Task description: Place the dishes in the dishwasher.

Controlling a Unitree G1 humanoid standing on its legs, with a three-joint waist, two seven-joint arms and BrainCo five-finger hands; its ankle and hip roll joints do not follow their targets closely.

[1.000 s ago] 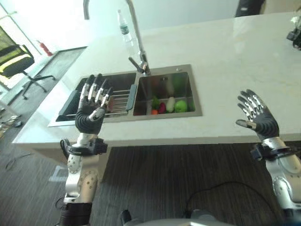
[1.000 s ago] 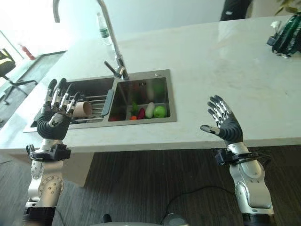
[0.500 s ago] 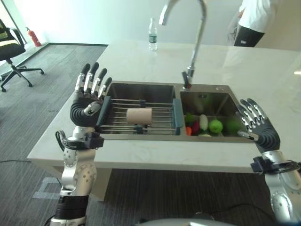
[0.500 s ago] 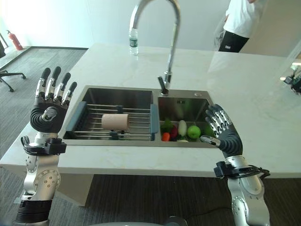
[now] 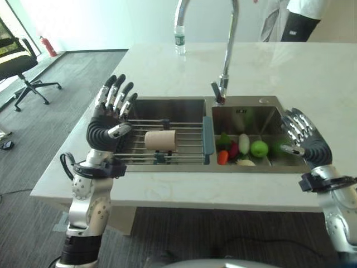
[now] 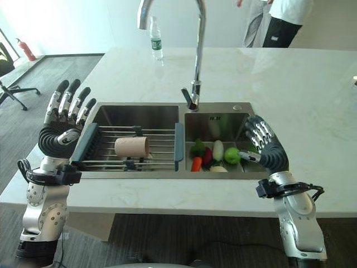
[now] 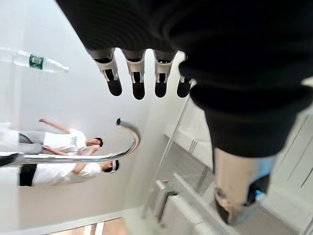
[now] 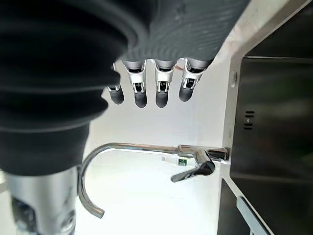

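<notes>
A beige cup lies on its side on the wire rack laid across the left basin of the steel sink. My left hand is raised at the sink's left end, fingers straight and spread, holding nothing. My right hand hovers over the right basin's right rim, fingers straight, nothing in it. Both wrist views show straight fingers and fingertips with nothing between them.
The right basin holds vegetables and fruit: a green apple, a carrot, a white piece. A tall curved tap rises behind the sink. A water bottle stands on the counter's far side. A person stands beyond. An office chair is far left.
The camera has swung, so the sink now sits centred. Both hands stay raised and open; the right hand now shows nearer the right basin's rim.
</notes>
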